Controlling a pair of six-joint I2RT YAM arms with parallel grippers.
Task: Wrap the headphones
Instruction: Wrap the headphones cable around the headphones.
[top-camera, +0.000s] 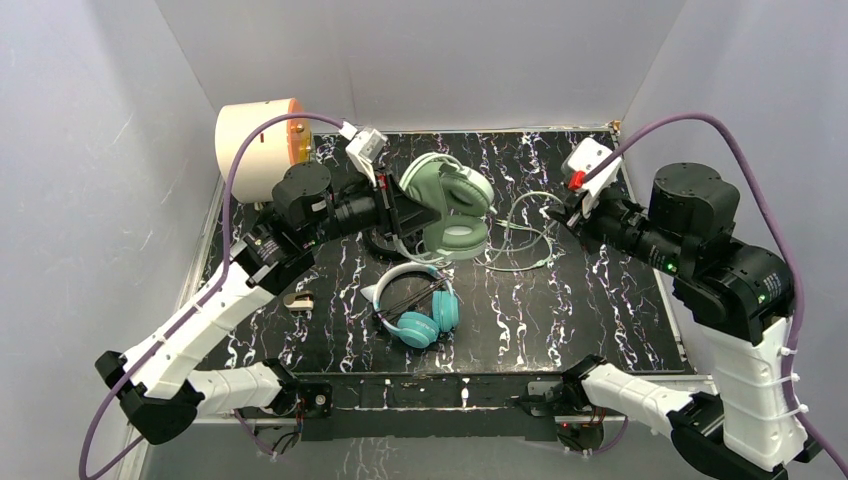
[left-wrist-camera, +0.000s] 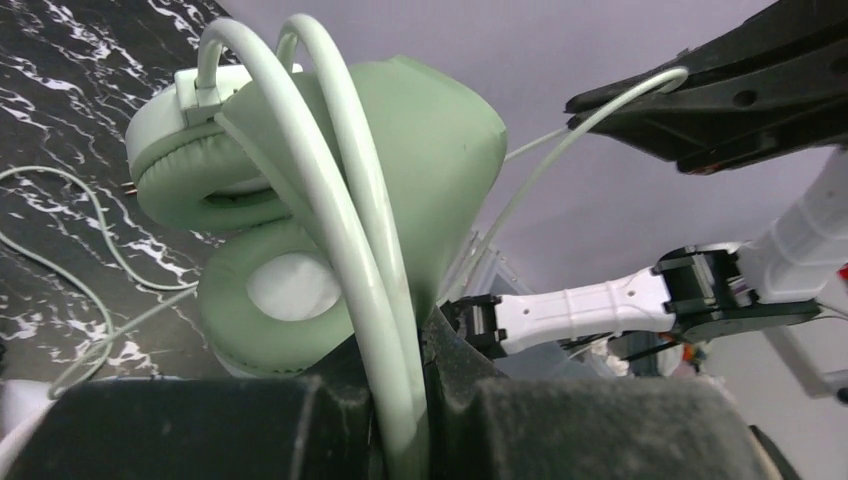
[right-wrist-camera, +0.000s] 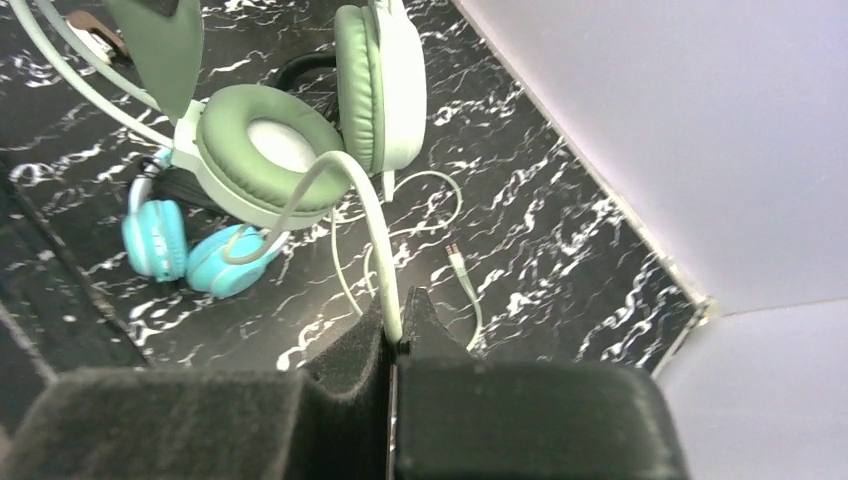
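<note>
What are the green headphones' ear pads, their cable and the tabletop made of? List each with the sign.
Ear pads of the green headphones: likely padded leatherette, matte and smooth, with a puffy rounded rim.
Cable: pale rubbery plastic, smooth with a slight sheen; it bends in loose loops.
Tabletop: glossy black with white marble-like veins; probably printed laminate or sheet, real stone not ruled out.

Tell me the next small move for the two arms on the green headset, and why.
Probably the right gripper should carry its pinched stretch of the light cable in a first turn around the sage-green headset, which the left gripper holds by the headband. Both jaws are shut, and much of the cable lies loose on the table.
</note>
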